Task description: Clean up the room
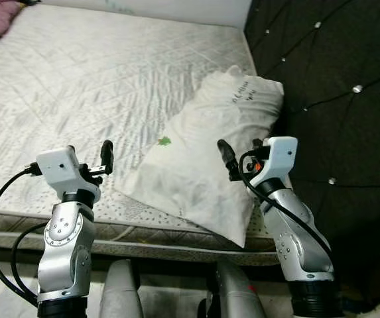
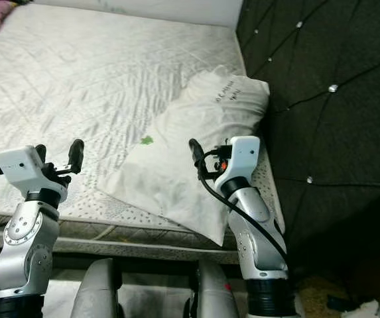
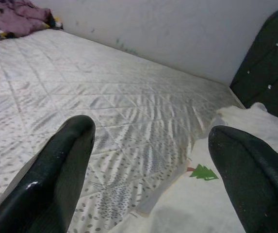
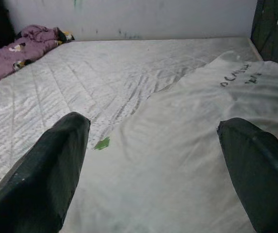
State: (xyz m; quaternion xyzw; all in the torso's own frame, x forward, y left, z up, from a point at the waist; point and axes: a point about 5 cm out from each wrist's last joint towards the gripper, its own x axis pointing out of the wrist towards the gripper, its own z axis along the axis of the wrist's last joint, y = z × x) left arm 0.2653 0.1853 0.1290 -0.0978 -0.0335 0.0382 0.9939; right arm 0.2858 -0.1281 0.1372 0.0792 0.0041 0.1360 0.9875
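I have both sets of jaws released, fingers spread wide with nothing between them. My left gripper (image 1: 89, 156) hovers above the near edge of the bed, over bare mattress (image 1: 97, 86), just beside the near corner of the white pillow (image 1: 203, 159). Through its wrist camera the two black fingers (image 3: 56, 174) frame the quilted mattress, and the pillow's corner with a small green tree print (image 3: 204, 172) lies next to the other finger.

My right gripper (image 1: 243, 156) is raised over the pillow's near right part, close to the headboard side; its fingers (image 4: 46, 174) do not touch the fabric. Its wrist camera looks along the pillow, where dark handwriting (image 4: 238, 77) marks the far end and a green mark (image 4: 101, 143) sits near the left edge.

The pillow lies slantwise on the right side of the mattress, its far end against the dark tufted headboard (image 1: 335, 79), its near corner hanging over the mattress edge. A crumpled purple cloth (image 4: 27, 43) lies at the far left corner of the bed, against the pale wall (image 4: 139, 17).
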